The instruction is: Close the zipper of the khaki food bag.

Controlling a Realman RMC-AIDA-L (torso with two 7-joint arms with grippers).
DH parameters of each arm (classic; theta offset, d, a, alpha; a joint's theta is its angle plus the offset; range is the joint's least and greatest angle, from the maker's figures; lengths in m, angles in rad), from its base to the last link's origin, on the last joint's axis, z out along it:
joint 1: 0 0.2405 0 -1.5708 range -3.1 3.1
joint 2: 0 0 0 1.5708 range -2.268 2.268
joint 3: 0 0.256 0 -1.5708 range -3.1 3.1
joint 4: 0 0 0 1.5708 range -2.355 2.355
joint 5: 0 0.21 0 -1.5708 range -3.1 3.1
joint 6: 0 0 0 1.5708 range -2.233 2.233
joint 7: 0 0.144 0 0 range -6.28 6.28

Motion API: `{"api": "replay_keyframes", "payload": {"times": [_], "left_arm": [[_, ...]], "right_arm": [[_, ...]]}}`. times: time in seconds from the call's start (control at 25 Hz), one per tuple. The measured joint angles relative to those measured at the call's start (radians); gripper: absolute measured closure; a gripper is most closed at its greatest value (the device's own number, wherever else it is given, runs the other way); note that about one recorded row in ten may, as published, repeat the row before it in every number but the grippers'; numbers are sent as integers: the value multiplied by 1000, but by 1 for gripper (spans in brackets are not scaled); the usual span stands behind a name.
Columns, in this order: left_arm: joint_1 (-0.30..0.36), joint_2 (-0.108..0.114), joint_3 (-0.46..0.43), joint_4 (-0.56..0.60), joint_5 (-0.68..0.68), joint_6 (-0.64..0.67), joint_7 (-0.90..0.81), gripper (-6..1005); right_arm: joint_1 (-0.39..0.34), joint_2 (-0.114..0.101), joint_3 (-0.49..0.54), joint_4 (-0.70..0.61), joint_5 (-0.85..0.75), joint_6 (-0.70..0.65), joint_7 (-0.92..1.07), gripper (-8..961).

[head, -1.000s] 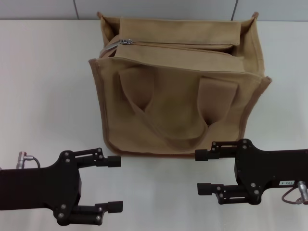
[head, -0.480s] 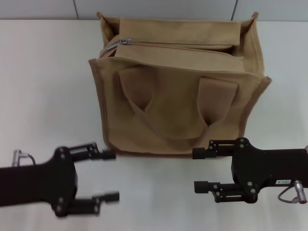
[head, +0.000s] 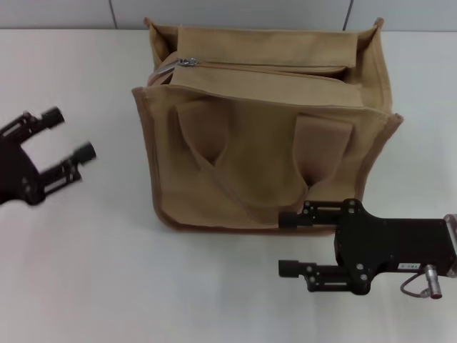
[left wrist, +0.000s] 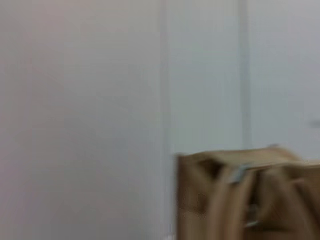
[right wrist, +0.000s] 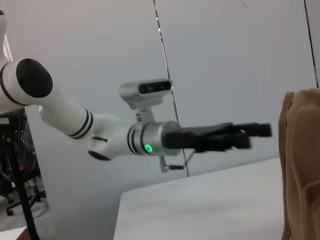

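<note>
Khaki food bag [head: 268, 136] mid-table, zipper [head: 264, 68] pull at far-left end; our left gripper [head: 68, 136] wide, left of bag; right gripper [head: 289, 244] wide, near side; we risk soft canvas buckling, tab slipping

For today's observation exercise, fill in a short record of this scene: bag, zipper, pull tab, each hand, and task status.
bag: khaki food bag upright on the white table, handles hanging down its front
zipper: the zipper runs along the top panel, not yet closed
pull tab: silver pull tab at the bag's left end
left hand: left hand open, raised left of the bag, apart from it
right hand: right hand open, low by the bag's front right
status: zipper untouched
</note>
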Motion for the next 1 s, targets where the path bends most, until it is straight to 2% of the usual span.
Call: {"api": "replay_keyframes", "payload": {"times": [0.04, 0.2, 0.44, 0.72, 0.92, 1.0], "left_arm": [[-19, -4, -11, -15, 0, -66, -9, 260], [-63, -4, 6, -49, 11, -112, -14, 265], [-144, -9, 121, -64, 16, -214, -8, 272], [-209, -13, 118, -118, 13, -319, 38, 281], [-223, -13, 112, -138, -18, -334, 47, 287], [-210, -12, 111, -159, -128, -312, 47, 289]], "right_arm": [[0, 0, -3, 1, 20, 0, -2, 287], [0, 0, -1, 2, 38, 0, -3, 288], [0, -2, 0, 6, 52, 4, -3, 288], [-5, -3, 0, 30, 89, 9, -3, 288], [-10, -3, 0, 45, 96, 13, -7, 289], [-11, -2, 0, 46, 99, 13, -11, 289]]}}
